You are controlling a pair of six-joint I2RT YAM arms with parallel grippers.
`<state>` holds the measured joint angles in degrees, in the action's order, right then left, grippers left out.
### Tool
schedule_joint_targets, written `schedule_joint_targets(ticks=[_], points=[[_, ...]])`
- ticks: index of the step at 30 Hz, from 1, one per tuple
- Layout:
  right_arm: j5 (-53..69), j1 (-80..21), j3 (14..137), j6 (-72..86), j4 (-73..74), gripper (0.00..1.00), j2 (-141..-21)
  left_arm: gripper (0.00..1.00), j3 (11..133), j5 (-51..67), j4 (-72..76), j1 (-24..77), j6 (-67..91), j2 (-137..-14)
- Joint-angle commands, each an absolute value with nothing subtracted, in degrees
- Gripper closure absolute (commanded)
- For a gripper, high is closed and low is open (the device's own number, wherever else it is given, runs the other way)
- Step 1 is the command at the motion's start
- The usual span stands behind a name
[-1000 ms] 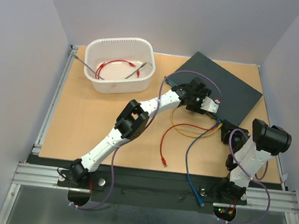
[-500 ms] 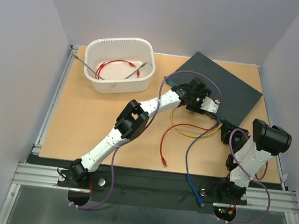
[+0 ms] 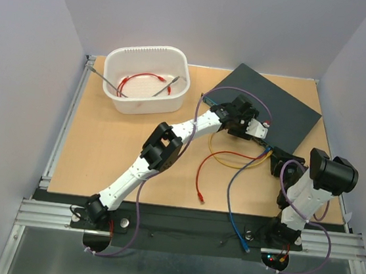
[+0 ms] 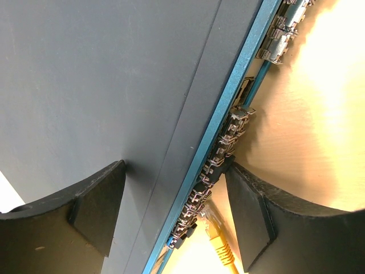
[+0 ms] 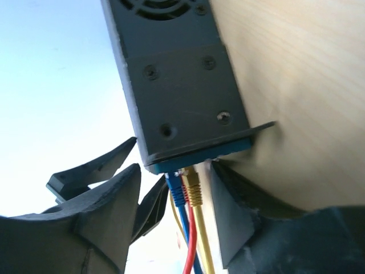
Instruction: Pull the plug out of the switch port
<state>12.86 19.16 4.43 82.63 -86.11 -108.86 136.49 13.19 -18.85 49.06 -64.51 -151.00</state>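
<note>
The right gripper (image 5: 174, 171), released, straddled the plugs (image 5: 188, 185), seemingly without touching them; they jutted from the switch (image 5: 182, 85) straight toward it. The left gripper (image 4: 175, 168) held the switch by the port edge.

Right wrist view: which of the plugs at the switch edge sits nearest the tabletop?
The yellow plug. It sits beside the blue plug, on the side toward the wooden table. The red cable runs between them, and its plug cannot be seen.

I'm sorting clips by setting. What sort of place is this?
Probably a robotics lab test cell: plain grey walls box in a wooden table edged by an aluminium frame, with a switch and cables laid out.
</note>
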Motion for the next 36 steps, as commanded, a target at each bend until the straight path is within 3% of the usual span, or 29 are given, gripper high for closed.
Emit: schedule_joint_targets(ticks=[1,12,18,24,32,36], points=[[10.7,19.7,-6.0,79.8,-100.3,0.41,-109.3,0.21,138.3,13.0,-13.6,49.2,-64.6,-148.2],[13.2,19.7,-7.7,82.2,-104.1,0.49,-117.4,0.21,138.3,13.3,-13.7,49.3,-64.4,-148.1],[11.4,19.6,-10.4,81.1,-103.8,0.48,-112.1,0.21,138.6,13.2,-13.7,49.3,-64.7,-148.3],[12.0,19.6,-10.3,79.6,-91.8,0.47,-102.5,0.21,138.7,13.0,-13.7,49.3,-64.9,-148.4],[12.7,19.6,-9.8,79.7,-90.0,0.48,-103.5,0.21,138.3,9.5,-5.0,49.7,-62.3,-150.6],[13.1,19.6,-8.2,79.6,-90.0,0.54,-106.2,0.21,138.3,8.4,-0.5,49.7,-59.9,-151.5]])
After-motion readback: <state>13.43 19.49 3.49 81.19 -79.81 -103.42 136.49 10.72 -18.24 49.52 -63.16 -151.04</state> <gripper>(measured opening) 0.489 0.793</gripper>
